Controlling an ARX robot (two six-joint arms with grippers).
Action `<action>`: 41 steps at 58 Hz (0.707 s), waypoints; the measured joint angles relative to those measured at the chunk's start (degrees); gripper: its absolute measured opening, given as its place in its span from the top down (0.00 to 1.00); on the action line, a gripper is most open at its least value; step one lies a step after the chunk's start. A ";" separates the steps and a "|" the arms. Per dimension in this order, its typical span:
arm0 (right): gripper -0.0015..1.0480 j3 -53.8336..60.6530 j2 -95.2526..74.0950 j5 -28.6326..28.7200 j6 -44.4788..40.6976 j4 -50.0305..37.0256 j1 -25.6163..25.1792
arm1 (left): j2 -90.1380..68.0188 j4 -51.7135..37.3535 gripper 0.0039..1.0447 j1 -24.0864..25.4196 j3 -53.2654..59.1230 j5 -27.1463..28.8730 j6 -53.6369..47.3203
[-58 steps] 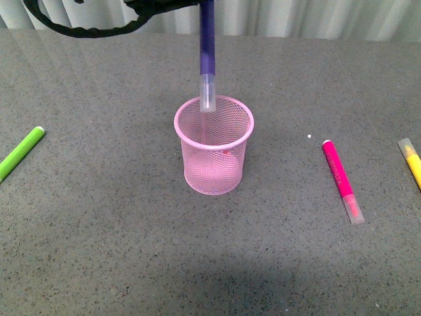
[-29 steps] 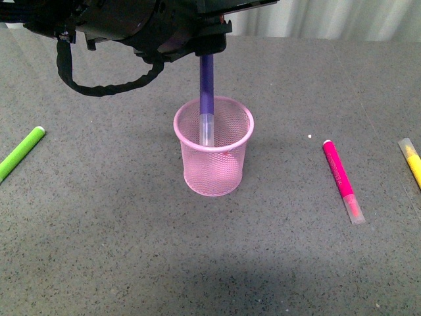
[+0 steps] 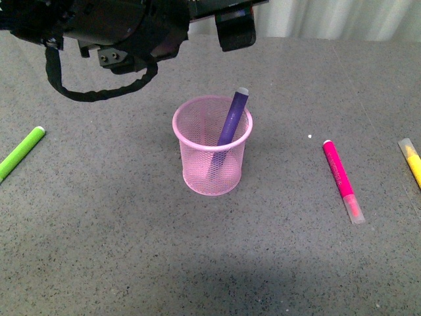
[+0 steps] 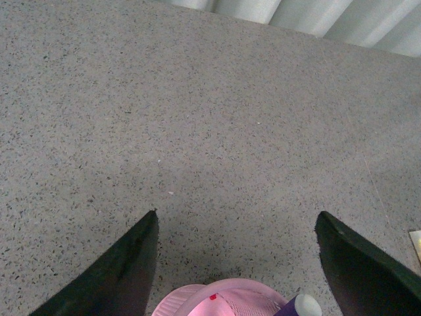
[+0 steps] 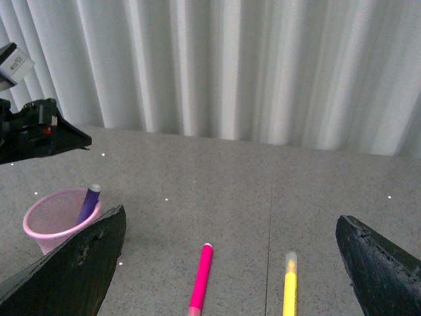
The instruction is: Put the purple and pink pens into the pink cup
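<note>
Found left fingers [image 4: 131, 263] spread wide, empty, above pink cup [image 3: 197, 164]. Logged purple pen [image 3: 230, 118] inside cup, tilted against rim. Noted pink pen [image 3: 341, 178] flat on worktop [image 3: 99, 230], well right of cup. Saw right fingers [image 5: 79, 263] likewise wide, empty.

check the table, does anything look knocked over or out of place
Nothing looks spilled or damaged. The pink cup stands upright with the purple pen leaning tilted against its rim. The pink pen lies flat on the table to the cup's right, not yet in it.
</note>
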State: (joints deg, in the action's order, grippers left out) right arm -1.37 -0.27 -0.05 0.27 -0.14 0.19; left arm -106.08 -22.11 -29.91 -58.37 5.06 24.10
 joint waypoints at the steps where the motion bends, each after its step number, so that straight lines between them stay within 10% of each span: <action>1: 0.07 0.00 0.00 0.00 0.00 0.00 0.00 | 0.44 0.11 0.21 0.07 0.17 0.20 0.22; 8: 0.07 0.00 0.00 0.00 0.00 0.00 0.00 | 4.46 0.59 0.06 0.92 1.40 1.70 2.51; 35: 0.07 0.00 0.00 0.00 0.00 0.00 0.00 | 40.54 9.25 0.07 6.29 31.41 23.54 14.95; 41: 0.07 0.00 0.00 -0.07 0.00 0.00 0.00 | 40.57 -14.91 0.23 5.88 45.99 19.30 2.60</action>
State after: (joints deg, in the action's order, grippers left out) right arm -1.37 -0.27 -0.12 0.27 -0.14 0.19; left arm -65.52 -37.01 -24.03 -12.38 24.36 26.70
